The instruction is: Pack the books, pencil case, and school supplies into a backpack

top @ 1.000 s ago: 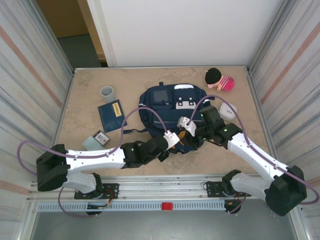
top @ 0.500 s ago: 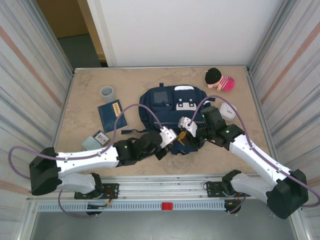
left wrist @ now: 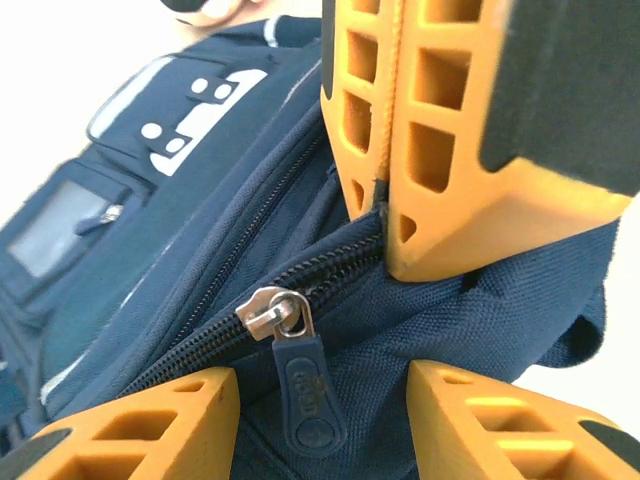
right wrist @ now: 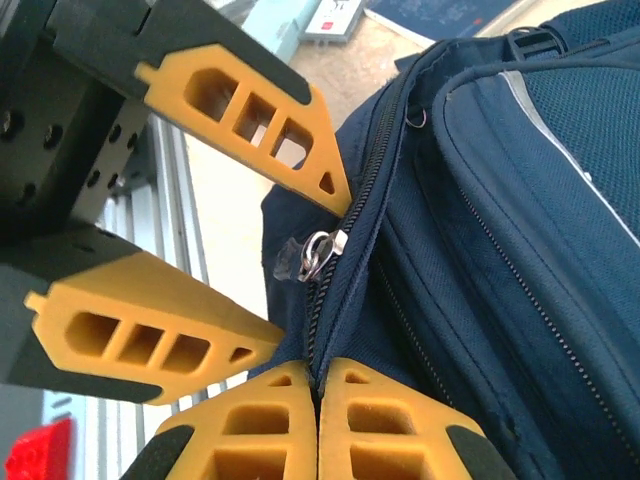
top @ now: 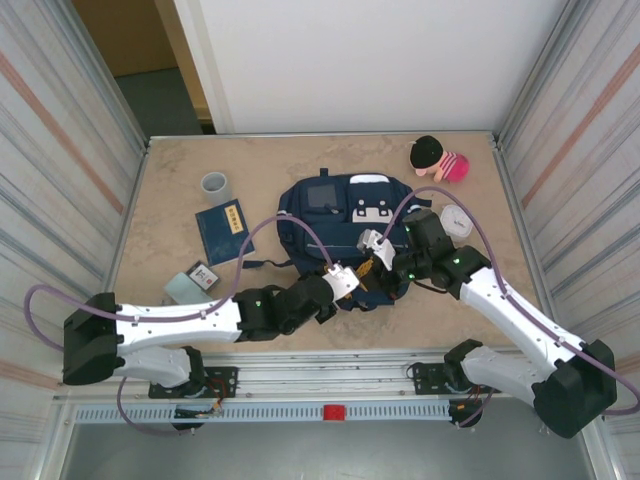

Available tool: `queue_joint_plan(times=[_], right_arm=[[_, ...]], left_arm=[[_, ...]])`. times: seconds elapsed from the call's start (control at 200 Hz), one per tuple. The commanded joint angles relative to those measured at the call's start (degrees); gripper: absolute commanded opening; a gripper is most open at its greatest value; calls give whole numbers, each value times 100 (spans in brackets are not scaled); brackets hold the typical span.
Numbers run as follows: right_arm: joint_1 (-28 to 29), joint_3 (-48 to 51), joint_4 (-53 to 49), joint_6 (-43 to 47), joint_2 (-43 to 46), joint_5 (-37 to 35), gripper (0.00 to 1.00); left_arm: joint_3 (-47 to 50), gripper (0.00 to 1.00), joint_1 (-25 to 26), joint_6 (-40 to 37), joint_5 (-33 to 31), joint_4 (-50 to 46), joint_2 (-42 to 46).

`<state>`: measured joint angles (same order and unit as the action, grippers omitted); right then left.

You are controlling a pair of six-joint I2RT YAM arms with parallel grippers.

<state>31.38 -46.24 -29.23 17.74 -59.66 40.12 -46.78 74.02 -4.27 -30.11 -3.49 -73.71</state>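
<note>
**Table [top: 270, 160], marbled beige top, contents listed left to right**

1. Pencil case [top: 182, 287]. Pale teal, flat. Lies at the near left beside the left arm, well apart from both grippers. A small dark tag [top: 205, 274] sits at its right corner, but whether the tag rests on the case cannot be told.
2. Cup [top: 213, 184]. Grey, upright, at the far left.
3. Book [top: 222, 229]. Dark navy with gold marks, lying flat. It is between the cup and the pencil case, just left of the backpack and not touching it.
4. Backpack [top: 325, 215]. Navy with white stripes, lying at the middle of the table. The front pocket faces up and the zipped edge is turned toward the arms.
5. Left gripper [left wrist: 322, 375]. At the near edge of the backpack, jaws spread to a moderate gap and holding nothing.
6. Zip pull [left wrist: 305, 400]. Navy tab on a metal slider, hanging in the gap between the left gripper's fingers [left wrist: 150, 420] and touching neither of them.
7. Right gripper [right wrist: 318, 372]. Just right of the left gripper, jaws pinched together on the backpack's fabric. It grips along the zip line, close behind the slider.
8. White object [top: 456, 221]. Rounded, just right of the backpack and beside the right arm.
9. Soft toy [top: 440, 160]. Pink and black, at the far right corner.
</note>
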Motion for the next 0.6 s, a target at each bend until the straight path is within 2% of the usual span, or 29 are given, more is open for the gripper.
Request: queue_joint_plan(times=[0.0, 0.15, 0.266, 0.346, 0.421, 0.596], right_arm=[[57, -378, 97, -524, 65, 872, 0], [136, -378, 10, -503, 51, 738, 0], [183, -368, -92, -393, 31, 592, 0], [235, -361, -185, -293, 22, 524, 0], [277, -364, -231, -232, 17, 506, 0], [290, -321, -220, -150, 76, 473, 0]], left_arm=[[-145, 45, 18, -641, -1084, 383, -46], [-129, 37, 67, -949, -1186, 661, 1], [-147, 39, 89, -971, -1259, 742, 78], [-112, 45, 98, -970, -1256, 852, 168], [-77, 44, 95, -975, -1218, 885, 227], [-40, 16, 97, -880, -1119, 735, 350]])
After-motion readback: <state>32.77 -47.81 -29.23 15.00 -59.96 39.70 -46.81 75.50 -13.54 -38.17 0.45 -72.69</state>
